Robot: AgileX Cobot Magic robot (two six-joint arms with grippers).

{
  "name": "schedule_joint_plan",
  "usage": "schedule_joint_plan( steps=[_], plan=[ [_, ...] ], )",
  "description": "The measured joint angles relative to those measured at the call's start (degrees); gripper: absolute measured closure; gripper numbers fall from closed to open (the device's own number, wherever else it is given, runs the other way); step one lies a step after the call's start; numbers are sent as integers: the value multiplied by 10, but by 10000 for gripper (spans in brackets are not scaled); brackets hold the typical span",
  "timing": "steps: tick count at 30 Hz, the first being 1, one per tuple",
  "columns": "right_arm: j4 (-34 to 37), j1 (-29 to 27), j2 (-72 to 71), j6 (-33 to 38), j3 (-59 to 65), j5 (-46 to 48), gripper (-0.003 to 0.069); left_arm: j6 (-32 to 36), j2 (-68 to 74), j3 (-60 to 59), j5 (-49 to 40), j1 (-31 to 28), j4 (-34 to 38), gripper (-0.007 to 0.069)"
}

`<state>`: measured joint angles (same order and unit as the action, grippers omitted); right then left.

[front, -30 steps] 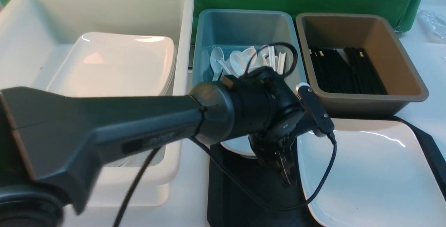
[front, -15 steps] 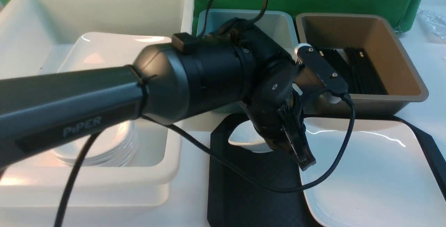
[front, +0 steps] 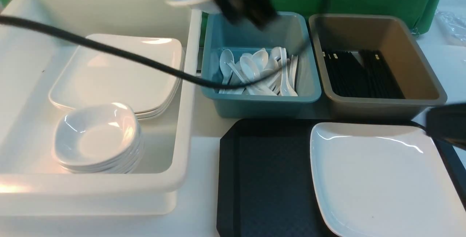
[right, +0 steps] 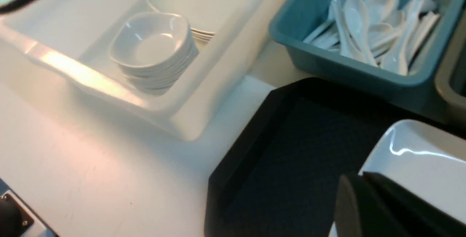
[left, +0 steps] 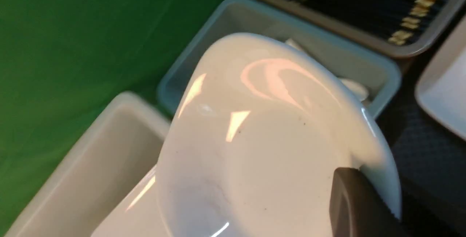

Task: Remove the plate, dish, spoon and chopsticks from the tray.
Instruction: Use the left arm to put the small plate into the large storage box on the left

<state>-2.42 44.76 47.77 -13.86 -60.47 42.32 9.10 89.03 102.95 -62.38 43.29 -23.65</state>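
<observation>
**Dish aloft beside the white bin**

At the left, a deep white plastic bin [front: 185,84] holds wide white plates [front: 120,69] and a stack of small white bowls [front: 96,138]. High near its far right corner, the left fingers [left: 358,204] pinch the rim of a small glossy white rounded-square dish [left: 269,138], tilted (probably bound for that stack). A black cable [front: 127,56] sags across the bin and could snag a descent. Next come a teal plastic bin [front: 262,100] of white spoons [front: 255,69] and a brown plastic bin [front: 386,106] of black chopsticks [front: 364,73]. On the flat black plastic tray [front: 269,171] only the large glossy white plate [front: 382,178] lies, on its right half. The right fingers [right: 382,208], pressed together with nothing between them, hang over its edge.
</observation>
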Motion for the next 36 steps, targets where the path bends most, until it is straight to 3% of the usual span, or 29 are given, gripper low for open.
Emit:
schedule_joint_plan(
  steps=[5,12,19,27,31,36],
  plan=[
    [54,0,146,84,-91,20,622,-25,-57,-53,-54,-115,14,610],
    [79,3,284,114,-179,30,622,11,-109,-245,38,-239,127,610],
    [108,16,346,135,-193,17,622,58,-103,-412,166,-251,144,610],
    [126,17,357,150,-194,0,622,102,-103,-467,192,-251,150,595],
    [128,17,357,152,-195,-1,622,100,-103,-468,212,-251,151,505],
    [128,17,348,161,-195,7,625,93,-106,-466,209,-251,159,295]
  ],
)
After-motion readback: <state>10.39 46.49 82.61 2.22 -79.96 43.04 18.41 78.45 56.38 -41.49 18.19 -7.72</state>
